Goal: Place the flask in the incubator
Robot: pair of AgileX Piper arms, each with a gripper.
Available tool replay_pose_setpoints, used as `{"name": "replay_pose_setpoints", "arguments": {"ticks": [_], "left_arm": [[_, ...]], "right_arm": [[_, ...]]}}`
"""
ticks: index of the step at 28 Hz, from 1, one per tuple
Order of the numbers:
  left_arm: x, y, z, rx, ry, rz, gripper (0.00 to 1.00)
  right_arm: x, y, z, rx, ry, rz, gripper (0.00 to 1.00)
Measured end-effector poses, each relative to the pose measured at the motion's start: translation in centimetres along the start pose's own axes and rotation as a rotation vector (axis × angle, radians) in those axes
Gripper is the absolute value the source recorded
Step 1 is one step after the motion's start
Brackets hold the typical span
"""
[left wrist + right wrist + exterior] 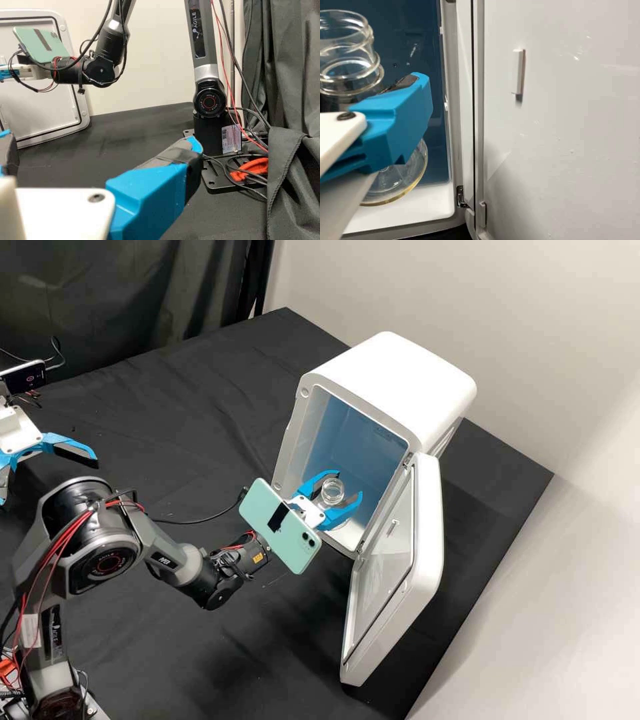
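The clear glass flask (331,492) is held inside the white incubator (400,377), in its blue chamber. My right gripper (347,485) is in the chamber, shut on the flask's neck. In the right wrist view one blue finger (395,120) lies against the flask (350,55), whose round base (395,185) is near the chamber's front lip. The incubator door (400,553) hangs wide open to the right. My left gripper (41,479) stands open and empty at the bench's far left, well away; its fingers (155,185) frame the left wrist view.
A mint-green phone (280,525) is mounted on the right arm's wrist, just outside the chamber. The open door (560,120) stands close beside the right gripper. The right arm's base (212,125), cables and a dark curtain (290,100) lie near the left gripper.
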State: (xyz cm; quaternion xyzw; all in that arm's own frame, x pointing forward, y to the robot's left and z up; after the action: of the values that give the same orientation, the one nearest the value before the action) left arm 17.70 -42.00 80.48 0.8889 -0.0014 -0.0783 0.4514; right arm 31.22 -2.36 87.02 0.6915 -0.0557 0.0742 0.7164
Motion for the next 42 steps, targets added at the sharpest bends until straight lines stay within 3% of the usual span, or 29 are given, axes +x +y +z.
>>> {"name": "replay_pose_setpoints", "arguments": {"ticks": [6,11,15,21,27,33,42], "left_arm": [[-0.1,0.27,0.0,-0.001,0.012,0.018,1.00],[-0.1,0.36,0.1,0.002,0.008,0.023,1.00],[-0.1,0.36,0.1,0.009,0.008,0.023,1.00],[-0.1,0.36,0.1,0.009,0.008,0.023,1.00],[-0.1,0.36,0.1,0.009,0.008,0.023,1.00],[-0.1,0.42,-0.1,0.010,0.015,0.026,1.00],[-0.3,0.61,-0.2,0.014,0.025,0.037,1.00]], "right_arm": [[1.3,-0.3,-0.5,0.005,0.022,0.015,0.00],[3.0,-1.3,-1.6,-0.009,0.067,0.010,0.00],[4.5,-1.4,-2.4,-0.024,0.090,0.024,0.00],[5.8,-0.6,-2.5,-0.023,0.066,0.059,0.00],[6.8,-0.3,-2.6,-0.026,0.078,0.081,0.00],[8.5,-0.7,-1.9,-0.038,0.039,0.056,0.00],[10.8,-1.2,-1.9,-0.063,0.022,0.025,0.00]]}}
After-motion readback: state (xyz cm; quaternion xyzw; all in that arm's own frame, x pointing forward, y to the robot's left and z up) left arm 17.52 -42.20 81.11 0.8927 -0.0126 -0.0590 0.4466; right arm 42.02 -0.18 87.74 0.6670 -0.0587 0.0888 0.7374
